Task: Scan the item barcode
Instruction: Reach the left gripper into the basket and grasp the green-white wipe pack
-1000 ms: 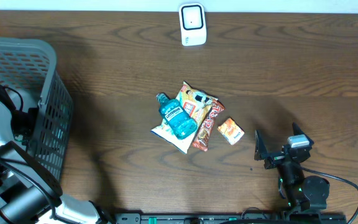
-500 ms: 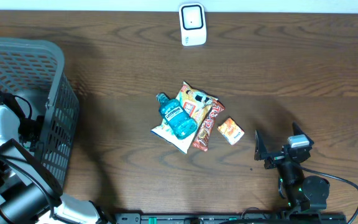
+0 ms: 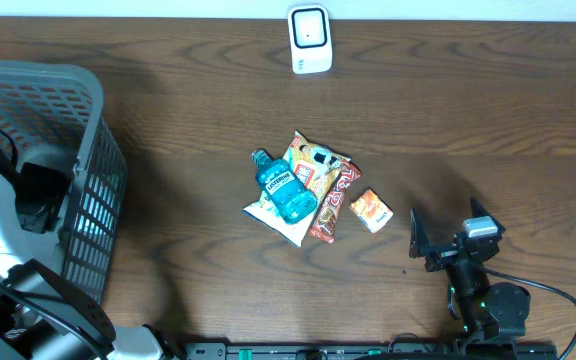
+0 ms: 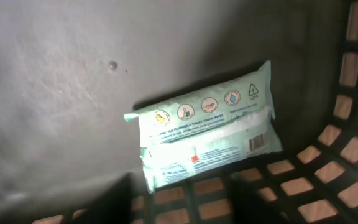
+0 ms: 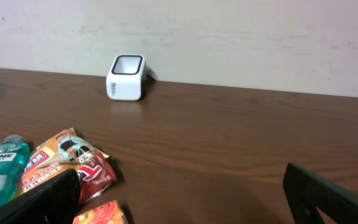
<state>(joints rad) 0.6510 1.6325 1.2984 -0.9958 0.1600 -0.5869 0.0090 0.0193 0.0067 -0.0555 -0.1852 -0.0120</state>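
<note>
**Green wipes pack is lying loose in the basket while the left arm is being shifted**

At the far left, the grey basket (image 3: 93, 190) is being occupied by the left arm. Over the last second both have been shifted. The basket wall is now sitting slightly further right, and the left gripper (image 3: 33, 195) has been carried towards the basket's middle. That gripper is about half open, though whether it is being parted or closed cannot be told: its fingers are being shown only as blurred shapes at the bottom edge of the wrist view and are only a dark mass from overhead. Nothing is being seen in its hold.

The wipes pack (image 4: 207, 134) is lying flat on the basket floor against the mesh wall, with its barcode (image 4: 257, 143) facing up. This is being read as the item probably still to be picked up for scanning.

In the middle of the worktop (image 3: 468, 110), the blue mouthwash bottle (image 3: 286, 190), the snack packets (image 3: 313, 165) and the small orange pack (image 3: 372, 210) are being left untouched and unmoved. The white scanner (image 3: 309, 38) is standing well apart from them at the far edge.

At the right, the right gripper (image 5: 179, 176) is being held fully open and empty near the pile, unchanged.
</note>
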